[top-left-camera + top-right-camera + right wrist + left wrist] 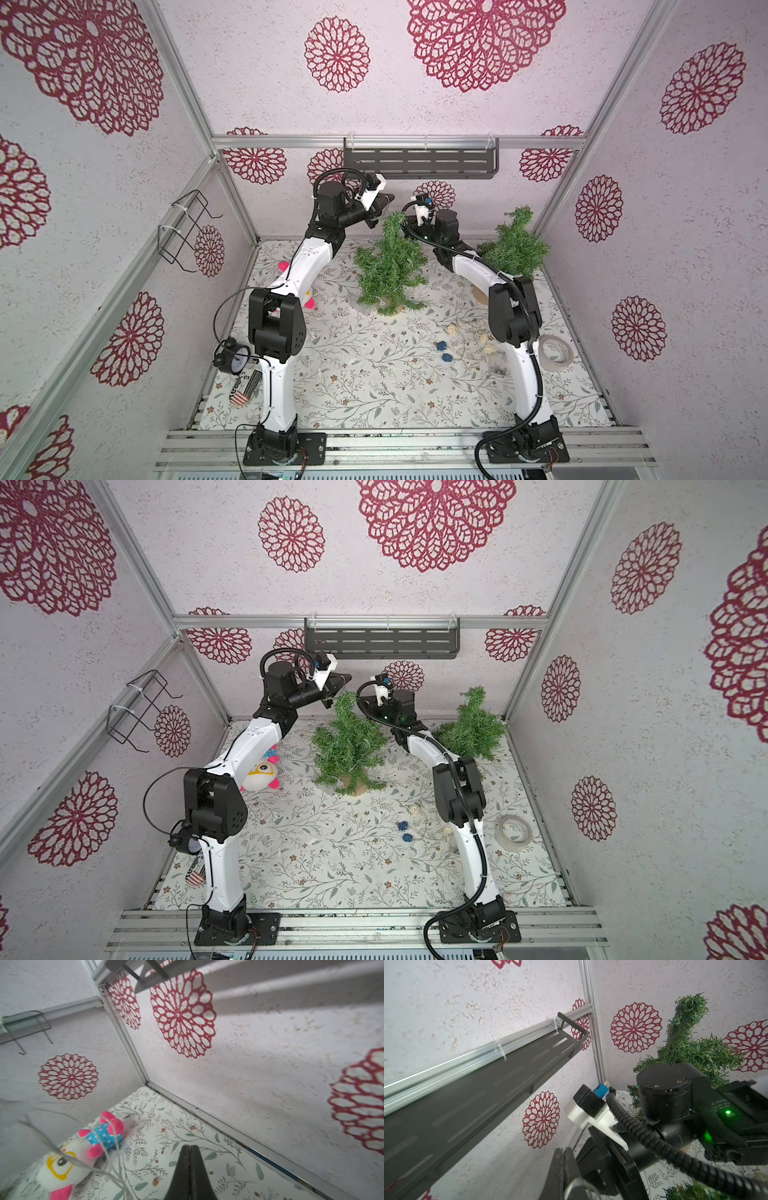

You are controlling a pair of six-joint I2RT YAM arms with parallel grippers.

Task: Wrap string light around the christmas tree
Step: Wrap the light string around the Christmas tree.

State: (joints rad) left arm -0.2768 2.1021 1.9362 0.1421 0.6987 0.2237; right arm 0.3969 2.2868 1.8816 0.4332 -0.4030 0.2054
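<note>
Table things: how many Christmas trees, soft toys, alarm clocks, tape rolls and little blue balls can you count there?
Christmas trees: 2
Soft toy: 1
Alarm clock: 1
Tape roll: 1
Blue balls: 2
Total: 7

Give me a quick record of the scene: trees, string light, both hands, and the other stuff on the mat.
tree: upright, middle of the mat
second tree: back right corner
string light: pale balls lying on the mat, front right of the tree; thin wire seems draped on the tree
left hand: shut, by the tree top; wire loop beside it, grip unclear
right hand: shut, nothing seen between the jaws
clutter: plush toy, clock, tape roll
</note>
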